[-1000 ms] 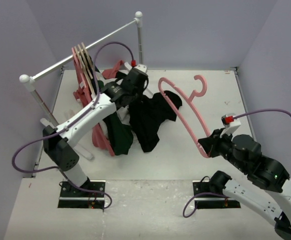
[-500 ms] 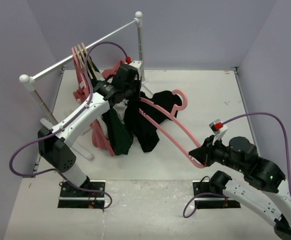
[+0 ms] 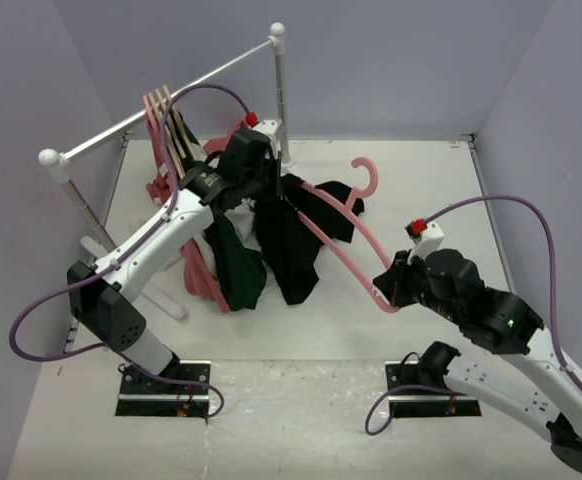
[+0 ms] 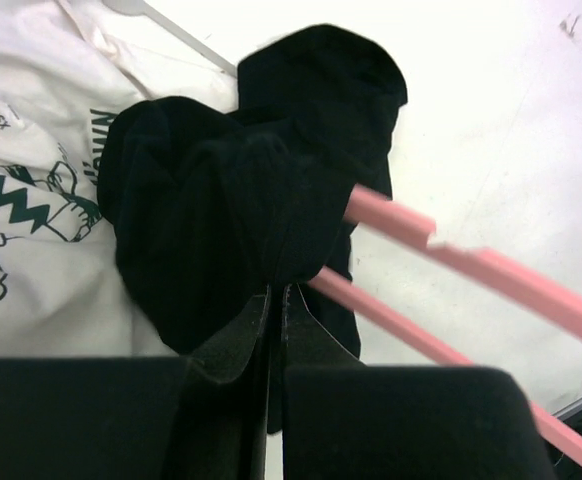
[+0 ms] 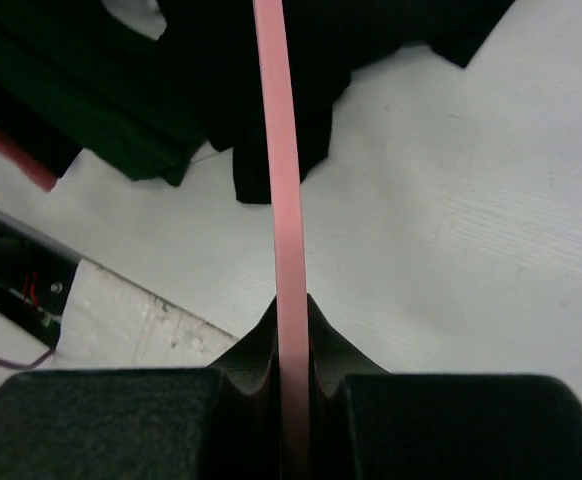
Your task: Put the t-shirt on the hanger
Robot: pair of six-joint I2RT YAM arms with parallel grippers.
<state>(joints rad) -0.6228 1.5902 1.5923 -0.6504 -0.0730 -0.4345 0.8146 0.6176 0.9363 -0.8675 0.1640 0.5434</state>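
Because the left gripper is pinched shut on only a small fold of the t-shirt, which hangs bunched just ahead of its jaws, the cloth could slip free if the hanger pushes against it. The right gripper is clamped on one end of that hanger, whose long bar reaches well ahead of it to the t-shirt; held so far back, it may twist and snag a sleeve instead of entering the opening.
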